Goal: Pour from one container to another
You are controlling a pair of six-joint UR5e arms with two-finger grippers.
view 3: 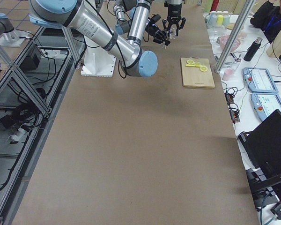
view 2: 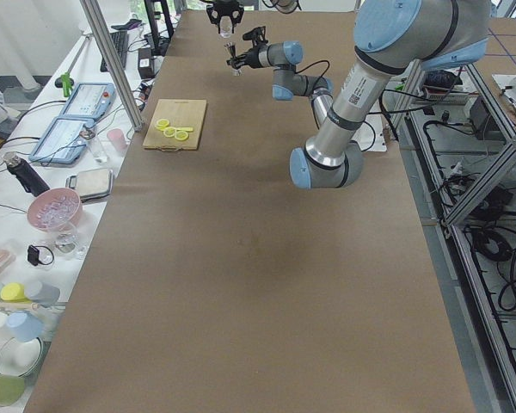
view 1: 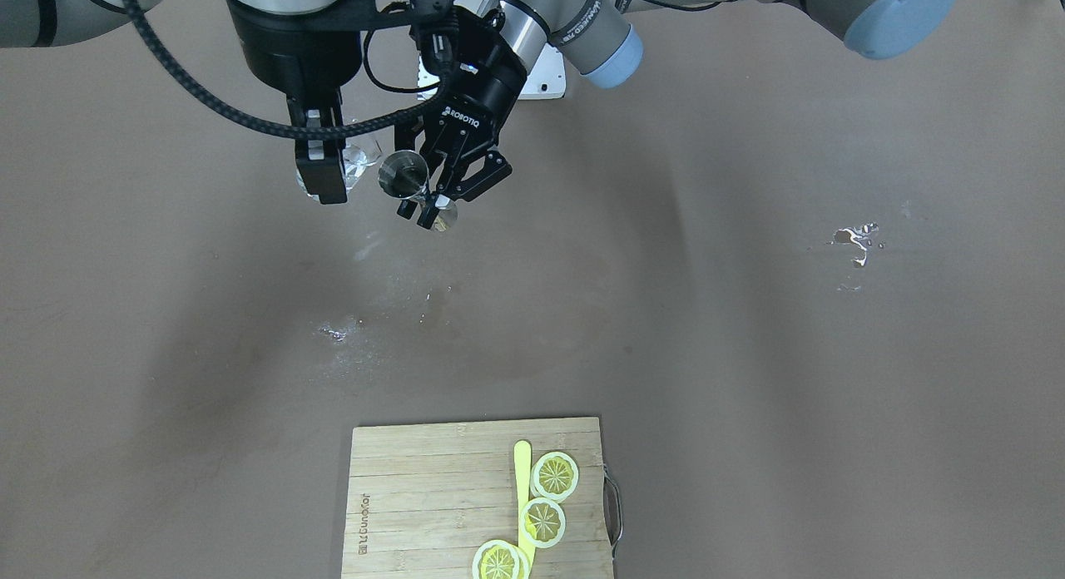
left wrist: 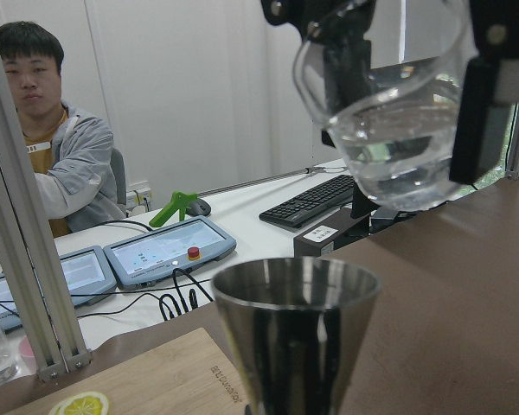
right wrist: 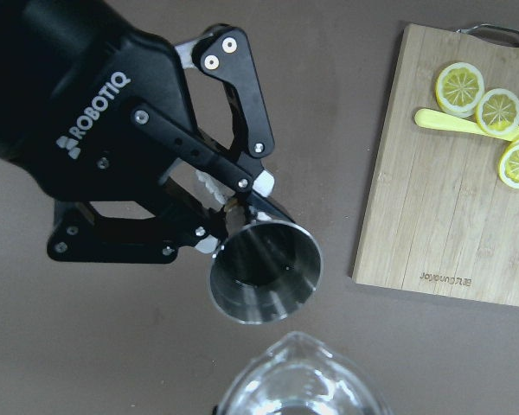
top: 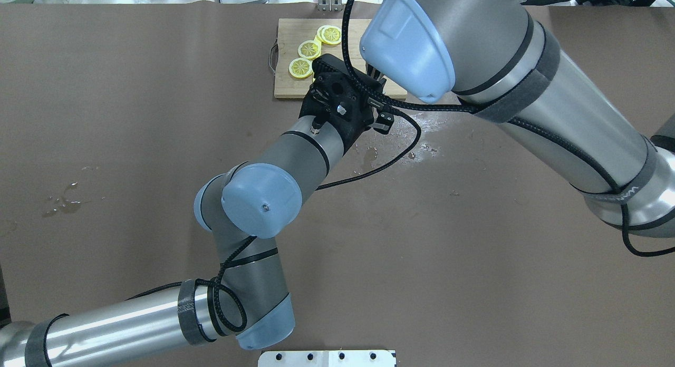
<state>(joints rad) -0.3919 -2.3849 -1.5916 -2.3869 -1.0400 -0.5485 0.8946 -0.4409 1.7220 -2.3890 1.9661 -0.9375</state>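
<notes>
Far left in the front-facing view: right gripper point(view 1: 323, 170) clamped on the clear glass beaker point(view 1: 359, 160), held well above the table, tilted, with clear liquid inside. Just right of it, a little lower and apart from the beaker's lip: steel jigger point(view 1: 403, 174), upright, upper cone open, pinched at its waist by the left gripper point(view 1: 428, 206). Below, on the brown table point(view 1: 749, 396): wet patches point(view 1: 337, 333). Bottom middle: bamboo cutting board point(view 1: 433, 496) bearing lemon slices point(view 1: 554, 476) and a yellow stick point(view 1: 522, 462). Far right: a small puddle point(view 1: 857, 242).
</notes>
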